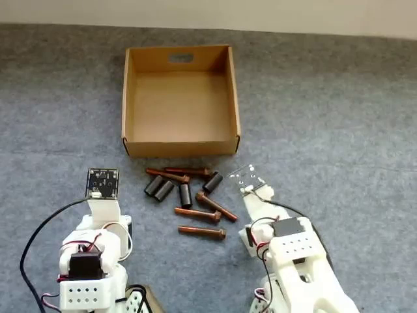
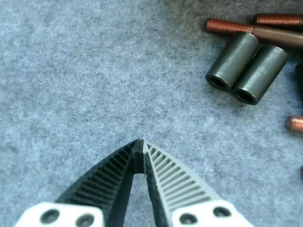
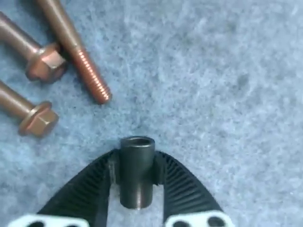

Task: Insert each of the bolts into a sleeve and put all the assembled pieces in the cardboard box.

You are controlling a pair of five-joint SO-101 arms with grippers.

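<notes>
The right gripper [image 3: 136, 154] is clamped on one dark sleeve [image 3: 137, 175]. It grips the sleeve across its body, with the open bore facing away from the wrist and nothing inside. It hangs low over the grey carpet [image 1: 326, 117] in front of the cardboard box [image 1: 179, 147], off the box's front right corner. The left gripper [image 2: 141, 142] has its fingers pressed together on nothing and sits over bare carpet off the box's front left corner. Between the two, just in front of the box's front wall, lies the loose stock: five copper-coloured bolts [image 1: 202, 231] and four more sleeves [image 1: 164, 190]. They are mixed together, some touching, and as far as the high view shows no bolt is seated in a sleeve. The box itself holds nothing. I judge the task to be at its very start: one sleeve is picked up, no pair is assembled, and nothing is delivered. By my reading every insertion is left to do, five if my count is right, and then each assembled piece must be carried into the box.
</notes>
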